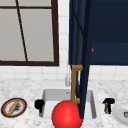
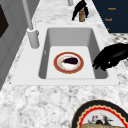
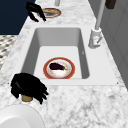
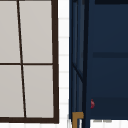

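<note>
My right hand (image 1: pixel 108 101) sits on top of a small brown jar (image 1: pixel 107 108) on the counter right of the sink, fingers curled down around it. The right side view shows this hand (image 3: pixel 27 86) close up over the jar (image 3: pixel 26 98), and the left side view shows the hand (image 2: pixel 80 8) and jar (image 2: pixel 81 16) far off. My left hand (image 1: pixel 39 104) hovers at the sink's front left corner with relaxed fingers, holding nothing. The left side view has it (image 2: pixel 110 57) above the sink's front rim. In the sink (image 2: pixel 50 40) lies a red-rimmed plate (image 2: pixel 58 68) carrying a dark eggplant (image 2: pixel 70 60).
A navy cabinet door (image 1: pixel 81 50) with a brown handle (image 1: pixel 74 85) hangs open above the sink. A red ball (image 1: pixel 67 115) shows low in the front view. A patterned plate (image 1: pixel 5 110) with bread lies left, a white plate (image 1: pixel 121 112) right. The faucet (image 2: pixel 32 35) stands behind.
</note>
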{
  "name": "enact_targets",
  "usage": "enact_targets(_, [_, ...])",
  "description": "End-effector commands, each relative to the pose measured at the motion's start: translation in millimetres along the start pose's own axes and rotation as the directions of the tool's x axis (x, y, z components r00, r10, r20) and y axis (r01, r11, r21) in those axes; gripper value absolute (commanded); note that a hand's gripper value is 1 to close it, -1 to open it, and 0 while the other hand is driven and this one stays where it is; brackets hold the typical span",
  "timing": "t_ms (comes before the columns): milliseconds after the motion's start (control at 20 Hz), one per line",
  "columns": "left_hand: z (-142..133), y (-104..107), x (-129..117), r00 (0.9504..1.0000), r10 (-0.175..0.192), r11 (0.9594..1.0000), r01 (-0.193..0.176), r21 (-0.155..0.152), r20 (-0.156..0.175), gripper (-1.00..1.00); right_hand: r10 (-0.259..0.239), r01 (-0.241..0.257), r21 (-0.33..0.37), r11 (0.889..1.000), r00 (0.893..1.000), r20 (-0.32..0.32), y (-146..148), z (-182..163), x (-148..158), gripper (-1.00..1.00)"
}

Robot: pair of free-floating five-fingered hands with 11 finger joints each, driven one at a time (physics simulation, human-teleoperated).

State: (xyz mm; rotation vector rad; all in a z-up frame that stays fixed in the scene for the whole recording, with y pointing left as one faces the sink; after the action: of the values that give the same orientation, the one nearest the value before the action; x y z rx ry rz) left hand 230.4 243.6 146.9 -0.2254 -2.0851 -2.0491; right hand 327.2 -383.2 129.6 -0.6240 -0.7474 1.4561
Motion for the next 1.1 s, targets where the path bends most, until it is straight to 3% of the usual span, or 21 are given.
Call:
enact_targets(0, [0.0,0.0,0.0,1.0,0.0,1.0,0.0,0.0,0.0,0.0,0.02,-0.02,0.013,1.0,1.0,-0.01,10.8,-1.7,9.1,1.0])
enact_targets(200, [0.0,0.0,0.0,1.0,0.0,1.0,0.0,0.0,0.0,0.0,-0.003,0.003,0.004,1.0,0.999,-0.035,13.1,11.1,8.1,1.0])
enact_targets(650, [0.0,0.0,0.0,1.0,0.0,1.0,0.0,0.0,0.0,0.0,-0.039,0.037,-0.019,0.999,0.991,-0.126,-29.7,53.3,37.7,1.0])
enact_targets(1050, [0.0,0.0,0.0,1.0,0.0,1.0,0.0,0.0,0.0,0.0,-0.063,0.059,-0.039,0.997,0.994,-0.093,-57.2,112.4,59.3,1.0])
